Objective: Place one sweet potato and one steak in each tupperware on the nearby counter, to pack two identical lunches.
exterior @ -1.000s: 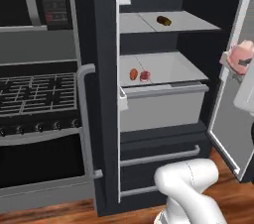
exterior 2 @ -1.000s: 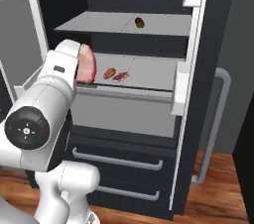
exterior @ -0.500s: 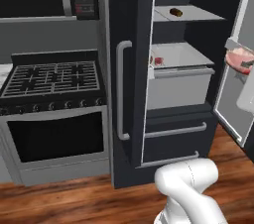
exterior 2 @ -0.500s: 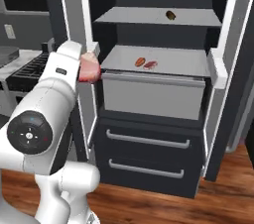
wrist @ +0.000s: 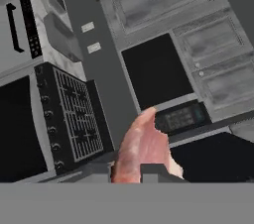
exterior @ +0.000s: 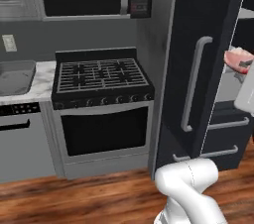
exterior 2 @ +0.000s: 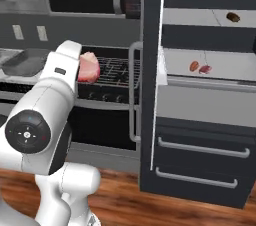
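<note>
Steak in transit: a pink, pale-marbled steak (exterior 2: 88,67) is seen clamped at the end of the raised arm, above floor level and level with the stove top; in the hand view the same piece (wrist: 141,151) is seen between the closed-down finger tips.
Fridge: a tall dark fridge (exterior 2: 200,90) stands with its door (exterior: 198,64) swung open beside the arm; a second steak (exterior 2: 205,69) and an orange-red sweet potato (exterior 2: 194,65) lie just beside each other on a pale shelf, and a brown sweet potato (exterior 2: 232,17) lies on the shelf above.
Stove: a black gas stove (exterior: 101,77) with grates is set between the fridge and the marble counter (exterior: 42,82).
Counter end: a shallow grey tray, judged to be one tupperware (exterior: 15,77), is seen at the far left on the counter; it is judged empty so far, though its floor is partly cut off.
Gripper: the gripper (wrist: 134,172) is pressed nearly closed on the steak, held by one edge.
Risk, slip: the piece is soft and gripped at its rim, so a sharp swing could shake it loose onto the wooden floor.
Risk, collision: the open door edge stands near the arm, so it could be struck in a wide turn.
Open room: free space is judged to lie over the stove and toward the counter at the left.
</note>
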